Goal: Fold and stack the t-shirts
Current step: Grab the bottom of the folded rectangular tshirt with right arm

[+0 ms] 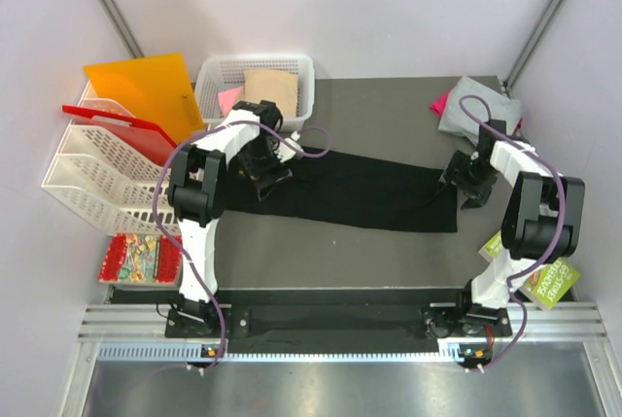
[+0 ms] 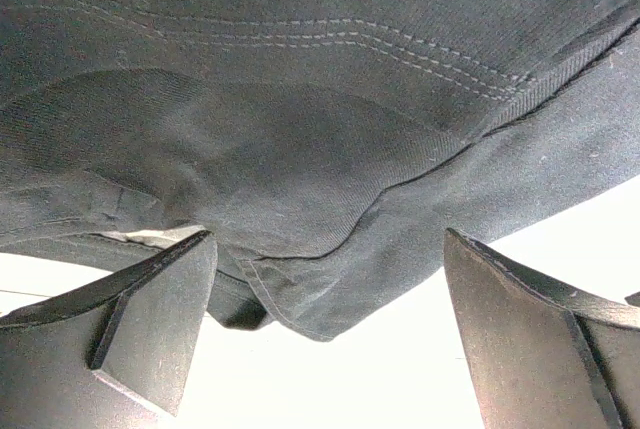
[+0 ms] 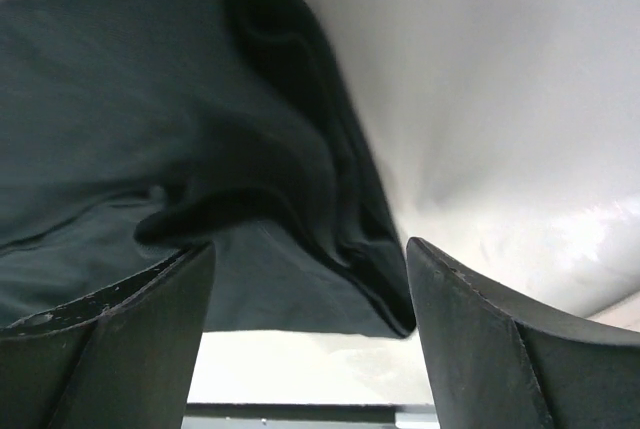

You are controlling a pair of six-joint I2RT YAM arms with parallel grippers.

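Left end effector point(image 1: 260, 162): fingers point(image 2: 150, 319) wide apart, nothing clamped. Stitched hem of the black t-shirt point(image 1: 360, 193) lies btwn and just ahead of them. Right end effector point(image 1: 466, 179): fingers point(image 3: 110, 339) also apart and empty, w/ the shirt's rumpled right edge btwn them. The shirt is a long strip across the tabletop point(image 1: 340, 252), one arm at each end.

Looks like the next fold is being set up. To do it well:
- Drop both low enough to pinch all layers, not just the top one, esp. at the left where the hem looks doubled.
- Close at matching spots on the same edge so the fold line runs straight.
- Lift together and keep the cloth lightly taut, no dragging.

Grey t-shirt point(image 1: 476, 106) sits far right, prob. the stack spot. Tan t-shirt point(image 1: 270, 86) is in the white basket point(image 1: 255, 60), far left.
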